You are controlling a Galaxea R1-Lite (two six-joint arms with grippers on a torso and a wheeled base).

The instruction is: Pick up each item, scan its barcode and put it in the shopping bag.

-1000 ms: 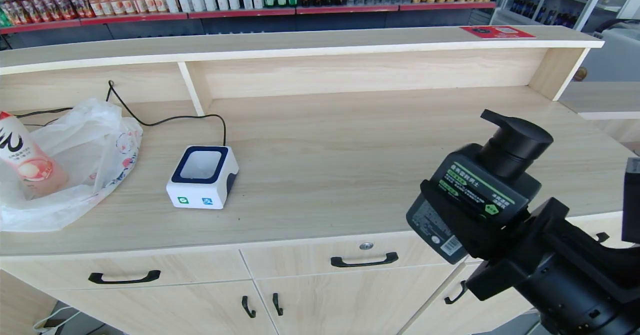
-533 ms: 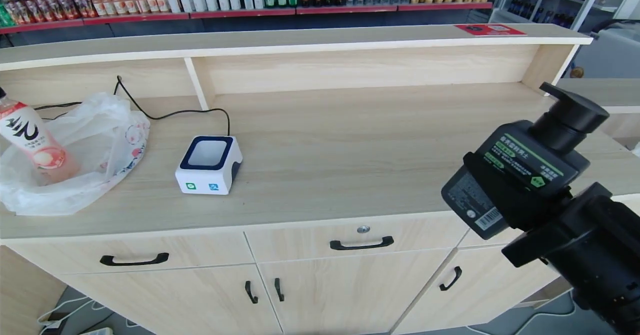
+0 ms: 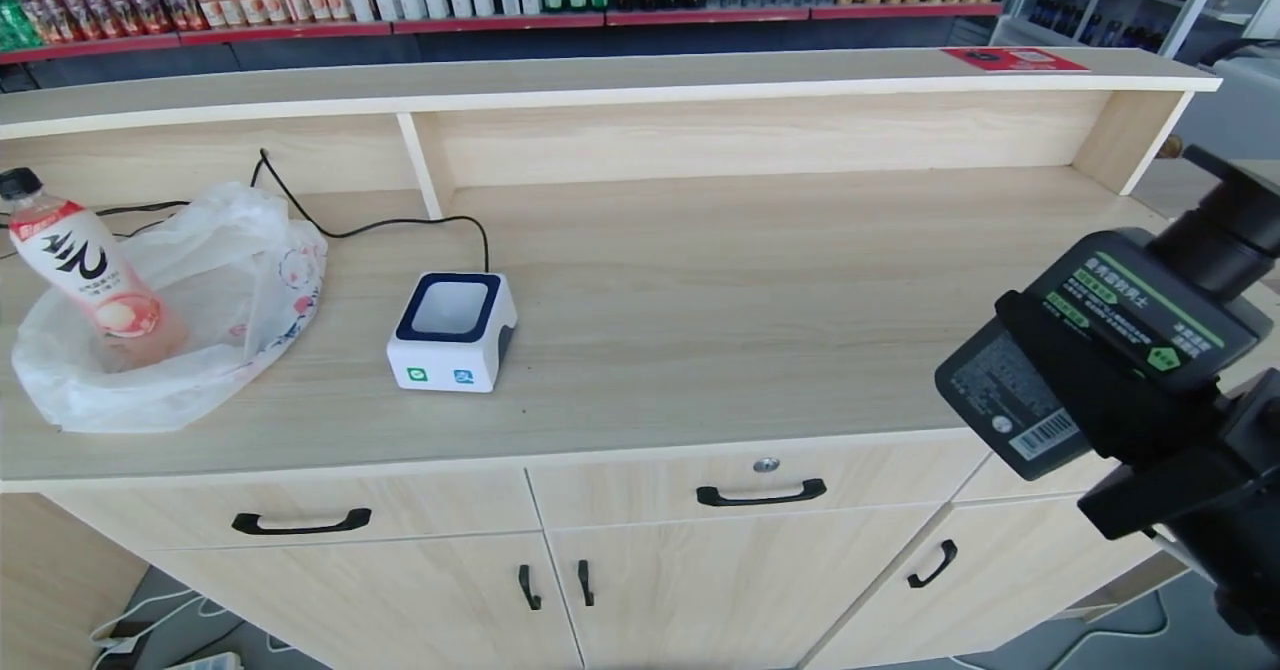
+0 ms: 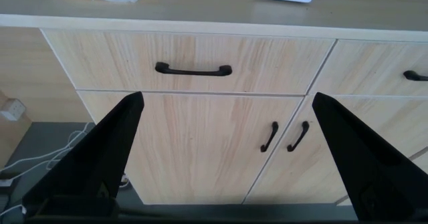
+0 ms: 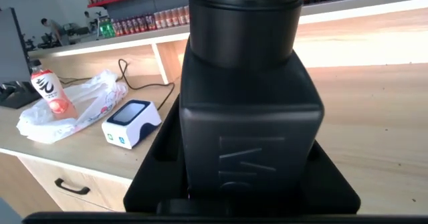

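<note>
A thin white plastic shopping bag [image 3: 250, 300] lies open at the left end of the wooden counter [image 3: 750, 290], and it holds one thing: a pink drink bottle [image 3: 85, 270] with a black cap, standing in the bag's hollow and tilted a little to the left. To the right of the bag, apart from it, sits one white scanner [image 3: 452, 332] with a dark-framed window facing up, its single black cable running back to the counter's rear wall. The second item – a black pump bottle [image 3: 1120, 340] – is off the counter, tilted in the air by the right front corner and well apart from the scanner, with a barcode label on the face turned toward the head camera. The right gripper [image 3: 1110, 395] has its jaws clamped on this bottle's squarish body [image 5: 247, 137]. The left gripper [image 4: 227, 97] hangs low before the drawer and cupboard fronts, its two dark fingers [image 4: 114, 144] spread wide with nothing between them.
</note>
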